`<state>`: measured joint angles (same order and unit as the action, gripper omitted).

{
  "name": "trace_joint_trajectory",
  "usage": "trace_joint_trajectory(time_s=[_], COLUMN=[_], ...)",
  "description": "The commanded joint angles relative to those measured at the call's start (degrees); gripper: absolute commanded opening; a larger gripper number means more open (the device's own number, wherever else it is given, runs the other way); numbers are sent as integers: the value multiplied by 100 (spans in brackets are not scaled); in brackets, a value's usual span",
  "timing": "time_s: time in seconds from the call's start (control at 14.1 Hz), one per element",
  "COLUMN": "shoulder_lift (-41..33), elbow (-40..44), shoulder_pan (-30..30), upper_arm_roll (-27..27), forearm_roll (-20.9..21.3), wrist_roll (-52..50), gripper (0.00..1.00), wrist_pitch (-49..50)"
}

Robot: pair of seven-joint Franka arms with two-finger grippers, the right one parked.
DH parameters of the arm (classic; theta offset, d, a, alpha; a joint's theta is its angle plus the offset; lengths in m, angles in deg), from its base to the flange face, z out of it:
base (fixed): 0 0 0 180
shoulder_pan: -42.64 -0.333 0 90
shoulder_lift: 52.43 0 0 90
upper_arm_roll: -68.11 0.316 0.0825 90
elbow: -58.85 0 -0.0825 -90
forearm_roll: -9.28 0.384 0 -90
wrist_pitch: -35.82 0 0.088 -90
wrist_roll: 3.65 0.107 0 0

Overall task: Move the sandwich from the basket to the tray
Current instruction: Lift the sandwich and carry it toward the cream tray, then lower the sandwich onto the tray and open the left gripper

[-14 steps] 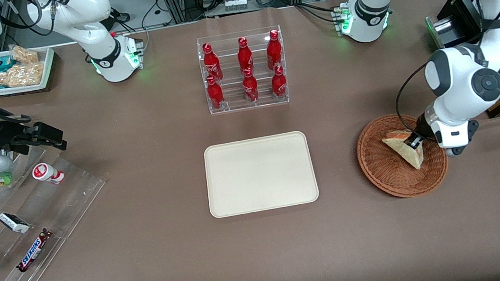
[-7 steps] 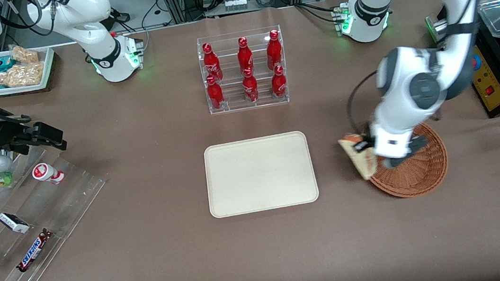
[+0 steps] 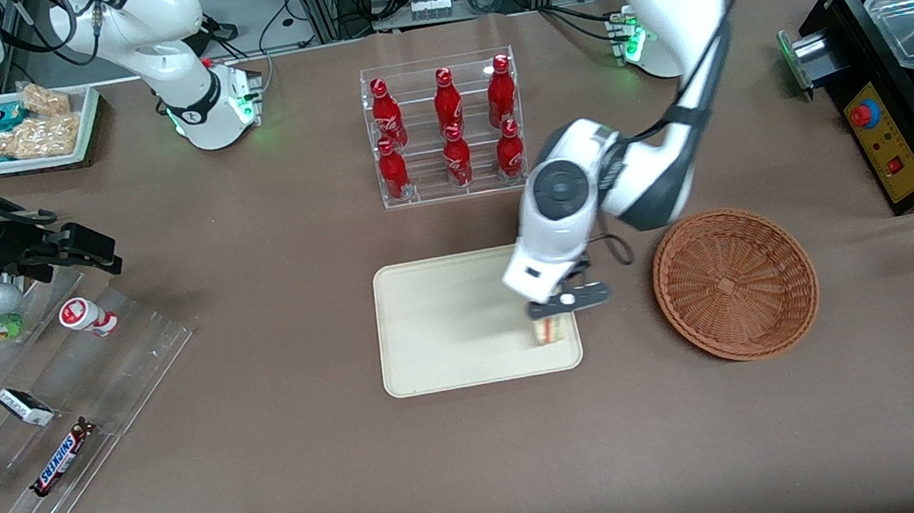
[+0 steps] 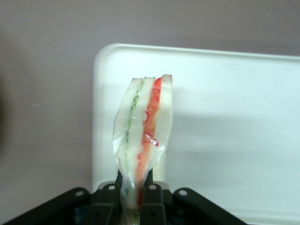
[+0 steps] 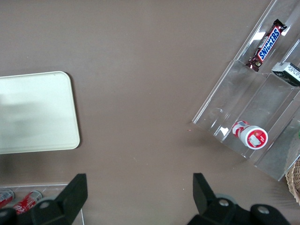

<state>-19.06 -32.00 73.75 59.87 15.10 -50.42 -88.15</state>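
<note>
The sandwich hangs pinched between the fingers of the gripper, held by one narrow end with its cut side showing pale bread, a green layer and an orange-red layer under a clear wrap; in the front view it sits low over the tray, above the corner nearest the basket and the front camera, though whether it touches the tray floor cannot be told; it looks light and soft, so a hard squeeze would probably crush the bread or shift the filling, and the film is likely slippery; the present hold across the flat bread faces near one end seems the sensible place, since the layers are pressed together rather than pried apart; the wedge stands on edge in the grip, so on release it may tip onto a flat face; the basket is bare of any sandwich and stands just beside the tray, toward the working arm's end of the table; farther from the front camera a clear rack of red bottles stands apart from the tray
</note>
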Motion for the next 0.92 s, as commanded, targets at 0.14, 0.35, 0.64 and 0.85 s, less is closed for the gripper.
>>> trace_joint_trajectory(time_s=[0.14,0.35,0.64,0.85], shoulder_lift=[872,1083,1163,919], elbow=[1060,1175,1122,1122], shoulder_pan=[738,870,914,880], upper_arm_roll=[112,112,112,112], forearm_roll=[498,640,640,605], wrist_roll=[-727,-1044,-1089,-1089], gripper=[6,7,55,100], wrist_pitch=[110,23,-250,-189])
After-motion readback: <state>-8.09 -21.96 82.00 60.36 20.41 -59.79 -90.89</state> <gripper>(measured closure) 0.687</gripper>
